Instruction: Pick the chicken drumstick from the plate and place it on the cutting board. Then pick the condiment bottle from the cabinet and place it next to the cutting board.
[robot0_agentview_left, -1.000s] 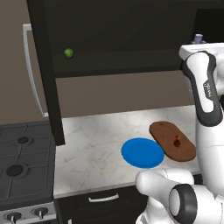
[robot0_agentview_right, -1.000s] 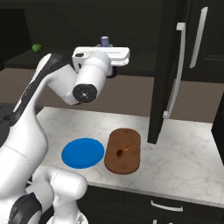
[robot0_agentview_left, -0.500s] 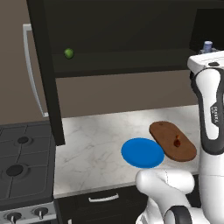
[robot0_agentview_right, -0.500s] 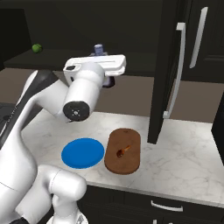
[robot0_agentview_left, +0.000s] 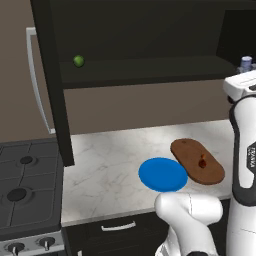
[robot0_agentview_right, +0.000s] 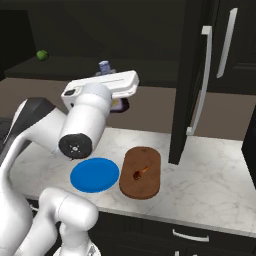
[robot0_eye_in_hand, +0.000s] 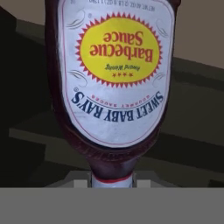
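1. One condiment bottle (robot0_eye_in_hand: 114, 78) sits between the fingers of the pincer (robot0_agentview_right: 116, 102), raised in front of the cabinet (robot0_agentview_right: 150, 30) shelf.
2. Pincer: clenched on the bottle.
3. One chicken drumstick (robot0_agentview_right: 140, 172) lies on one cutting board (robot0_agentview_right: 141, 177); one plate (robot0_agentview_right: 94, 174) sits beside it on the worktop (robot0_agentview_left: 105, 165).

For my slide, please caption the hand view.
Barbecue sauce condiment bottle seen upside down, close before the dark cabinet.

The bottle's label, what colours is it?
White with a yellow and red sunburst, clearest on the bottle in the hand view.
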